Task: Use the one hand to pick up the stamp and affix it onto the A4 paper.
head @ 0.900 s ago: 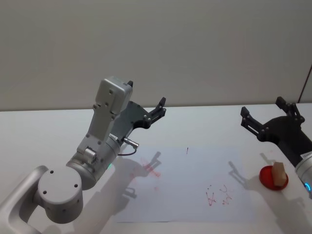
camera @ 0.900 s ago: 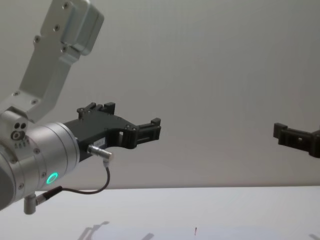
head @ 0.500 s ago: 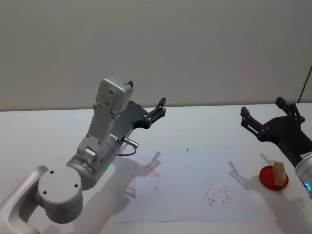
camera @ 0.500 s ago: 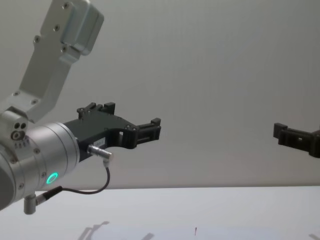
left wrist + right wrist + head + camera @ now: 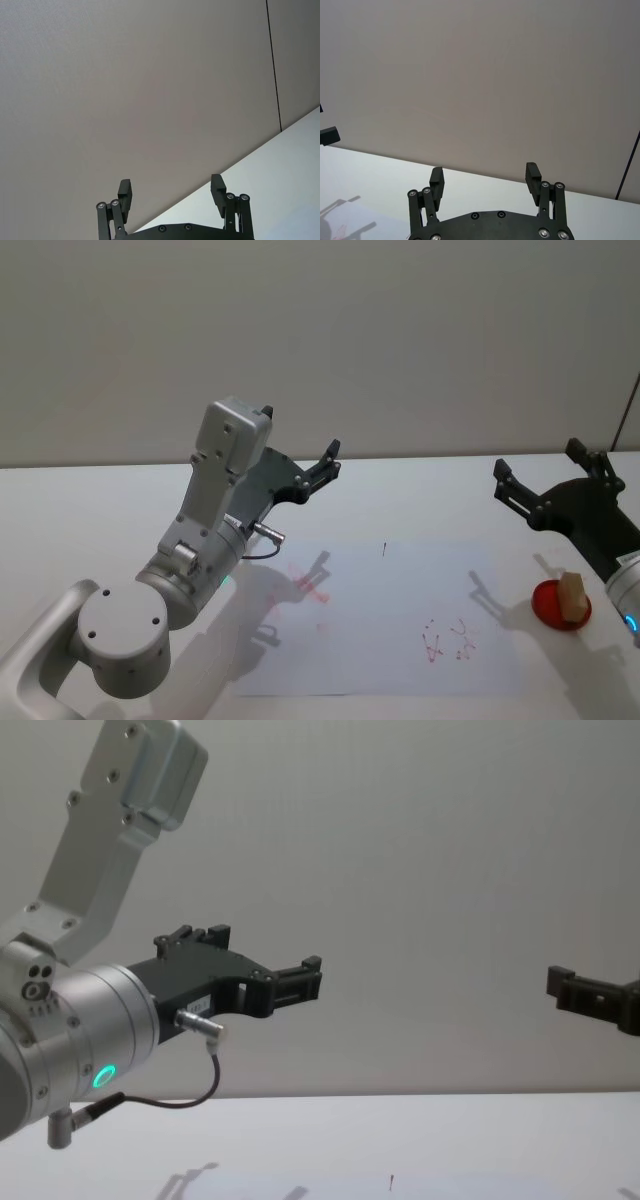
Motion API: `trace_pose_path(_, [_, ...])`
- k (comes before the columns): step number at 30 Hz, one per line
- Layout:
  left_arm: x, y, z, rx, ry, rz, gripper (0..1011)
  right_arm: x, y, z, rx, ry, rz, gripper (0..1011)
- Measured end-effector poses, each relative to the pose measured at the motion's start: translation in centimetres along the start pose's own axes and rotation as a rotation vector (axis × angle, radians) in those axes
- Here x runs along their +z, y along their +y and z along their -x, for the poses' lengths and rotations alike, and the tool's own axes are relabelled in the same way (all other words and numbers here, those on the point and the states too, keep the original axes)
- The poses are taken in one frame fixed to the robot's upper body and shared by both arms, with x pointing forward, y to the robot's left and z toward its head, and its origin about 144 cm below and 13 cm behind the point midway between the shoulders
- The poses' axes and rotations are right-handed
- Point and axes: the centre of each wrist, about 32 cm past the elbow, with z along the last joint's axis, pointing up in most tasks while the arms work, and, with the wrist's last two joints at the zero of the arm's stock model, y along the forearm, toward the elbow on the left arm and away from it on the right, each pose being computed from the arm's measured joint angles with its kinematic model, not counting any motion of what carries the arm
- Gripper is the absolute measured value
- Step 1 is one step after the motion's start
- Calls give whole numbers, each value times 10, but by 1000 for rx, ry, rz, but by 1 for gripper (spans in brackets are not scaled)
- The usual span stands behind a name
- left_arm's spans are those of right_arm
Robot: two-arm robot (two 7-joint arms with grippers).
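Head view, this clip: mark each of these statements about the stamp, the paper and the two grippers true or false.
1. The stamp stands on a red pad just off the right edge of the A4 paper. True.
2. The right gripper is shut on the stamp. False: its jaws are open and empty, raised behind the stamp.
3. The A4 paper is blank. False: it carries several red marks.
4. The left gripper is held above the table with its jaws open. True.
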Motion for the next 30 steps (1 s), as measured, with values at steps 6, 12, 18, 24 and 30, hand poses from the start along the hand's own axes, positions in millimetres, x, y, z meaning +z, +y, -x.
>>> trace_pose_path(6, [0,0,0,0,0,0,1001,0,0,0,0,0,0,1001])
trace_pose_path(12, [0,0,0,0,0,0,1001,-1,-1,0,-4,0,2,1001])
trace_pose_path(18, [0,0,0,0,0,0,1001,0,-10,8,-36,-3,17,1001])
trace_pose_path(24, [0,0,0,0,0,0,1001,0,-24,21,-92,-3,53,1001])
trace_pose_path(30, [0,0,0,0,0,0,1001,-1,-38,38,-168,-1,102,1001])
